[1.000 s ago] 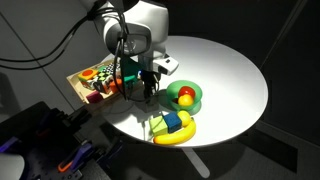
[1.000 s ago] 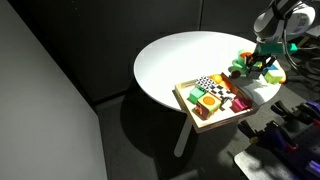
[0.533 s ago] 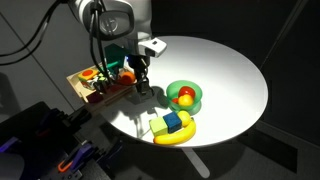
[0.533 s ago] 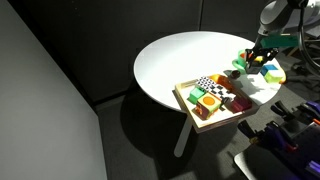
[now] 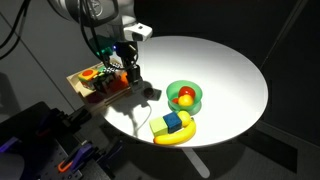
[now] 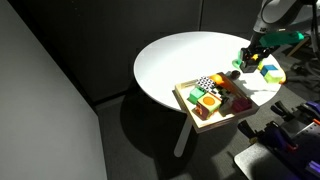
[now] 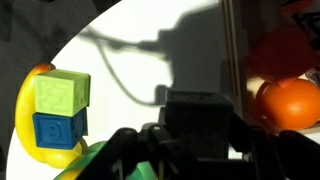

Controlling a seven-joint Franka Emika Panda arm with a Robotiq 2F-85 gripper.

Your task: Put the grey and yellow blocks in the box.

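My gripper point(image 5: 131, 74) hangs over the near edge of the wooden box point(image 5: 82, 86), which also shows in an exterior view point(image 6: 188, 104). In the wrist view the jaws point(image 7: 198, 140) are shut on a dark grey block point(image 7: 200, 115). A yellow-green block point(image 7: 62, 94) sits beside a blue block point(image 7: 58, 130) next to a yellow toy banana. The same banana point(image 5: 178, 136) lies at the table's front edge, apart from the gripper.
The box holds several colourful toys, among them an orange ball point(image 7: 287, 103). A green bowl point(image 5: 192, 101) with a red and yellow item stands mid-table. The round white table point(image 5: 230, 70) drops off close to the banana and the box.
The arm has swung away from the green bowl towards the wooden box, carrying the grey block with it. The banana and bowl have not moved.
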